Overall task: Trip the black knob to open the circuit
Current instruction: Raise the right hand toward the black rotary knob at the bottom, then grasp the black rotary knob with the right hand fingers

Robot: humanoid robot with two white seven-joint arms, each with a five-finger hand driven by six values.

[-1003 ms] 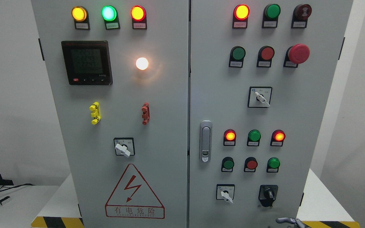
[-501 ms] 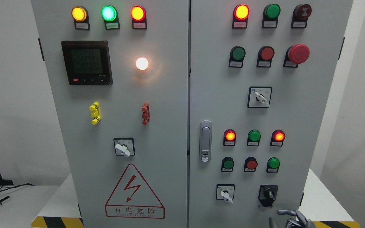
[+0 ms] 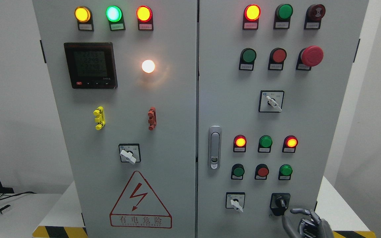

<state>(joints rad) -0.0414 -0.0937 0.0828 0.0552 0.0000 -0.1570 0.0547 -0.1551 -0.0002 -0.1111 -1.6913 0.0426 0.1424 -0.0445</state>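
Black knob [image 3: 279, 202] low on the right door of the big grey cabinet [image 3: 164, 109], just right of a small white switch [image 3: 235, 202]. Right hand [image 3: 304, 223] at the bottom edge, just below and right of the knob, fingers [image 3: 298, 210] loosely bent and spread, holding nothing, not touching the knob. Red, green and yellow lights [image 3: 240, 141] glowing across both doors. Big red mushroom button [image 3: 311, 56] up high on the right. White bench [image 3: 334, 211] under the cabinet.
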